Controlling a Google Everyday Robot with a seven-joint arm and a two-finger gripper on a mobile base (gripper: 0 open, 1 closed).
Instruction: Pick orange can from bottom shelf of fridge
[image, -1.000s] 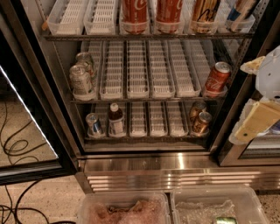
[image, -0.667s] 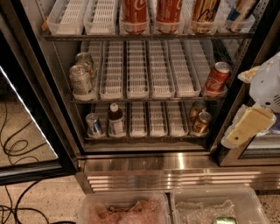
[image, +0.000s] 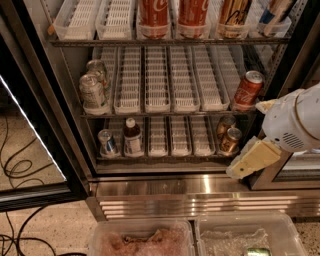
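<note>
Two orange cans stand at the right end of the bottom shelf (image: 170, 158) of the fridge (image: 190, 187), one orange can (image: 230, 140) at the front and a second orange can (image: 224, 124) behind it. My gripper (image: 258, 133) comes in from the right on a white arm, just outside the fridge's right frame. It is open: the lower cream finger (image: 251, 159) hangs below and right of the front can, and the upper finger (image: 265, 106) shows near the middle rack. Nothing is held.
A red Coca-Cola can (image: 247, 90) stands on the rack above, close to the gripper. A silver-blue can (image: 106, 143) and a dark bottle (image: 132, 138) sit bottom left. The glass door (image: 35, 150) stands open at left. Two clear bins (image: 142, 242) lie on the floor.
The gripper and arm have moved left and down, toward the right end of the bottom shelf. The cans have not moved.
</note>
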